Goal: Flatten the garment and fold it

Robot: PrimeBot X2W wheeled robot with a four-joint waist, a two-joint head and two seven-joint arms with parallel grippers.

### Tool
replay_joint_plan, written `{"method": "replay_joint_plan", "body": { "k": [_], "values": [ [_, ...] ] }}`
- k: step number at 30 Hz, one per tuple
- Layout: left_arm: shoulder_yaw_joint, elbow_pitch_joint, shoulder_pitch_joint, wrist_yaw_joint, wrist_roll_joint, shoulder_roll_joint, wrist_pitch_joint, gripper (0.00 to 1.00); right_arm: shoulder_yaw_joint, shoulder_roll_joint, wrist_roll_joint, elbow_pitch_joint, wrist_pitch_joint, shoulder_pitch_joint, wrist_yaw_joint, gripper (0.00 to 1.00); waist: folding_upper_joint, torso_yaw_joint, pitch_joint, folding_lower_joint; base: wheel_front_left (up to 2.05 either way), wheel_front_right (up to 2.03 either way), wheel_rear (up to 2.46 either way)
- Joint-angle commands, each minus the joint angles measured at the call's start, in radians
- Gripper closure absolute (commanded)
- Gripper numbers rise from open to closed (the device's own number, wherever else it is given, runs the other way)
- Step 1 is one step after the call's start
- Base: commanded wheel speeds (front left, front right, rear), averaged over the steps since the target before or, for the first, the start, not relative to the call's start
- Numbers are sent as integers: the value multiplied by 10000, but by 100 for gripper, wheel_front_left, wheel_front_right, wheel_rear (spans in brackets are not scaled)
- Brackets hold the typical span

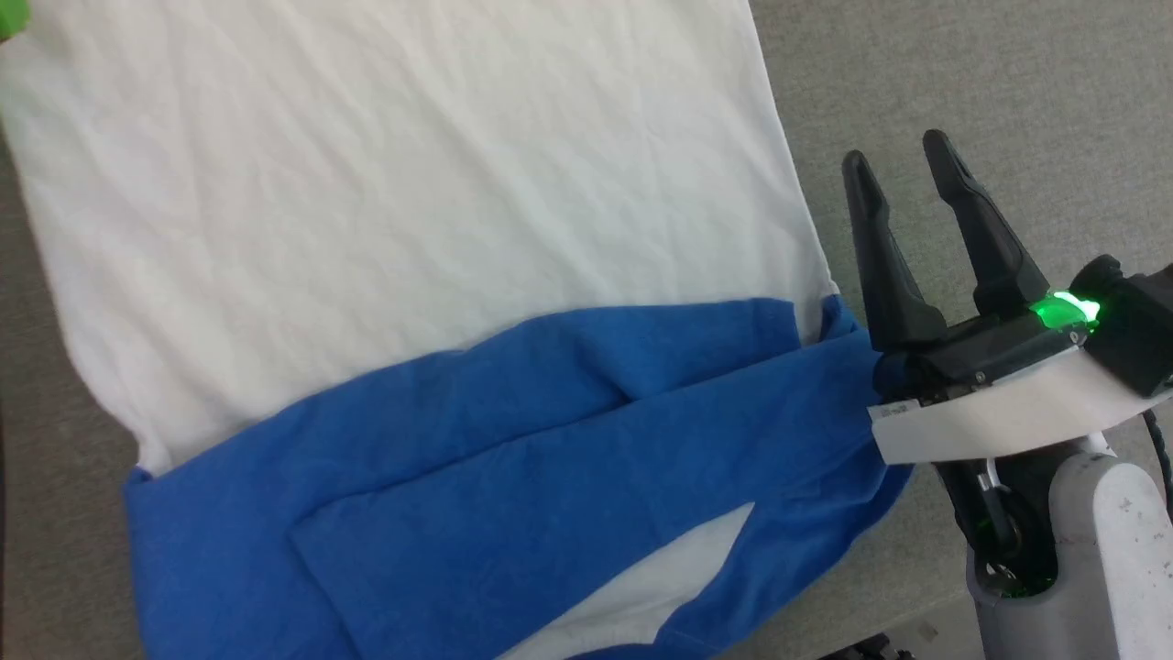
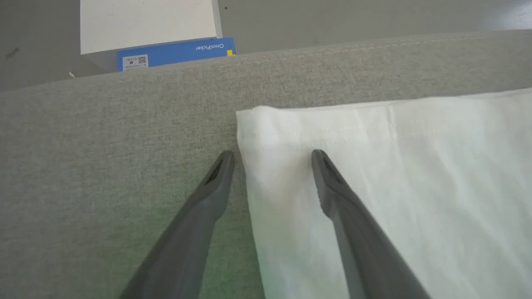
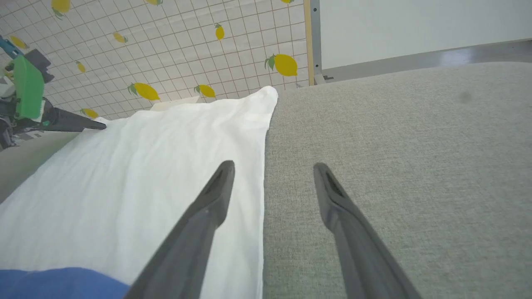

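In the head view the garment point(image 1: 412, 229) lies flat on the grey tabletop point(image 1: 962, 73), white body spread out and blue sleeves point(image 1: 513, 477) folded across its nearer end. The right gripper point(image 1: 896, 149) is just beside its right edge, jaws wide apart and empty. In the left wrist view the left gripper point(image 2: 272, 153) is likewise spread and empty, 1 finger over the tabletop and 1 over the white hem corner, perhaps just touching the cloth, while a blue box point(image 2: 174, 54) lies beyond the tabletop; in the right wrist view the right gripper's 2 fingers straddle the garment's side edge.
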Motion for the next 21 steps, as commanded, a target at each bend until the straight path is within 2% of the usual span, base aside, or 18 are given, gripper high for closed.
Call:
{"method": "replay_joint_plan", "body": {
  "k": [1,8,9,10,11,17,21],
  "values": [
    [18,-65,-220,173,100,170,144,0,46,21,63,18,-81,-182,-15,0,-1,-318,374,-2,0,0,0],
    [-262,-344,-268,823,909,750,835,0,205,21,-7,50,-22,-355,-15,0,-1,-347,553,-2,0,0,0],
    [-283,-387,-248,835,915,770,907,4,215,21,-33,50,0,-380,-15,0,-1,-344,581,-2,0,0,0],
    [-276,-458,-241,859,902,776,932,55,233,21,-48,42,34,-422,-15,0,-1,-338,623,-2,0,0,0],
    [-279,-493,-234,874,908,785,936,100,253,21,-88,36,68,-463,-15,0,-1,-333,644,-2,0,0,0],
    [-402,-739,-255,699,801,733,837,100,288,-19,-735,-3,780,-1763,-15,0,-1,-193,792,-2,0,0,0],
    [-586,-821,-395,527,748,594,765,100,-38,-56,-869,690,1533,-3757,-15,0,-1,22,845,-2,0,0,0]
  ]
}}
